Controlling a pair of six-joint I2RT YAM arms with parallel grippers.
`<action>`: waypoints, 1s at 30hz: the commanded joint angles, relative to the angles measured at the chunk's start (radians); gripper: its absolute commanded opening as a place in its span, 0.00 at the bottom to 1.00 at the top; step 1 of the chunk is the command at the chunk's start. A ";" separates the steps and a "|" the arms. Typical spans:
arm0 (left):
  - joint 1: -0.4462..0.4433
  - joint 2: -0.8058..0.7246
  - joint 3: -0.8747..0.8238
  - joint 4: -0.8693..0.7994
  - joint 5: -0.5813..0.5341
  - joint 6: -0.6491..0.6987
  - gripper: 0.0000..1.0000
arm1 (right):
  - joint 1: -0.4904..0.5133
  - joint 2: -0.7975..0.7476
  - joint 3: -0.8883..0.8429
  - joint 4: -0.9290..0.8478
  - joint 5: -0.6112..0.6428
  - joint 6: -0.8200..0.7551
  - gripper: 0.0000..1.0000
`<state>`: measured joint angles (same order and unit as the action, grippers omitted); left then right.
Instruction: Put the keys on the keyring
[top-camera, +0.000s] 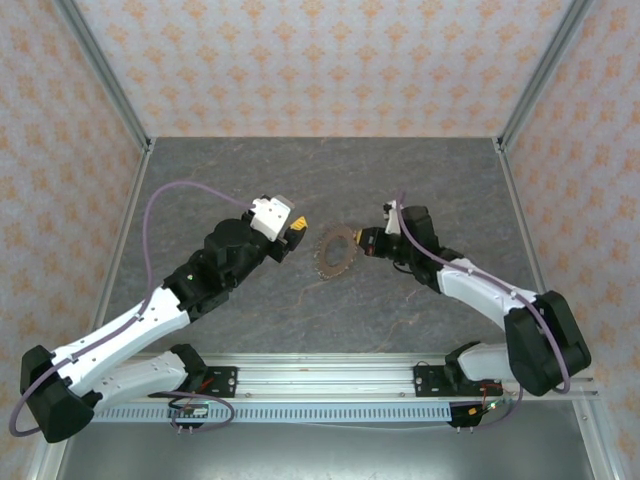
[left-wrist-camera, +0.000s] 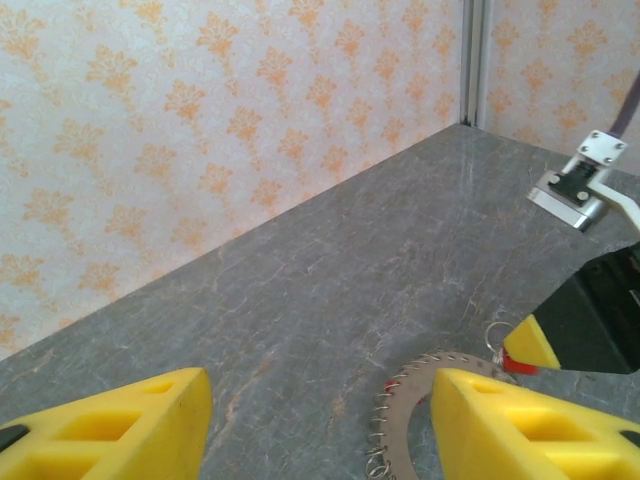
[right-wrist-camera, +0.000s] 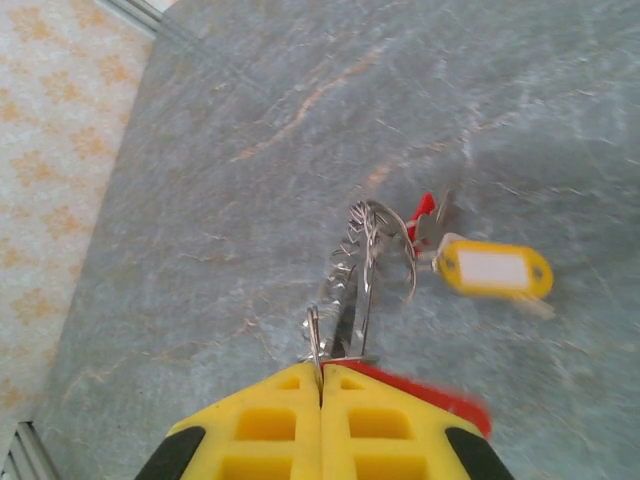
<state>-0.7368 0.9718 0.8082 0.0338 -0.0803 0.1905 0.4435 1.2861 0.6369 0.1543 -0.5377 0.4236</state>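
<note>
The keyring (top-camera: 338, 252), a flat toothed silver ring, sits mid-table between both grippers. My left gripper (top-camera: 298, 232) is open just left of it. In the left wrist view its yellow fingers (left-wrist-camera: 110, 425) stand wide apart, the keyring (left-wrist-camera: 405, 410) beside the right finger, nothing between them. My right gripper (right-wrist-camera: 321, 375) is shut, pinching a thin wire loop (right-wrist-camera: 315, 340). A red key (right-wrist-camera: 440, 395) sticks out under its finger. The keyring (right-wrist-camera: 350, 275) rises on edge from those fingertips. A yellow tag (right-wrist-camera: 495, 270) and another red key (right-wrist-camera: 425, 210) hang at its far side.
The grey marble-look table (top-camera: 250, 170) is walled by patterned panels (top-camera: 320, 60) at the back and sides. An aluminium rail (top-camera: 320, 375) runs along the near edge by the arm bases. Open floor lies behind and left of the keyring.
</note>
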 joint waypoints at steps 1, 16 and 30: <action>0.011 0.011 -0.005 0.009 0.018 -0.026 0.60 | -0.015 -0.052 -0.029 -0.044 0.029 -0.034 0.00; 0.037 -0.008 -0.042 0.100 0.025 -0.106 0.72 | -0.015 -0.071 -0.114 -0.159 0.138 0.007 0.00; 0.071 -0.017 -0.050 0.077 0.030 -0.155 0.76 | -0.015 -0.052 -0.151 -0.222 0.254 0.090 0.07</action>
<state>-0.6777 0.9806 0.7708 0.0830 -0.0570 0.0513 0.4328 1.2354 0.4911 -0.0319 -0.3828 0.4767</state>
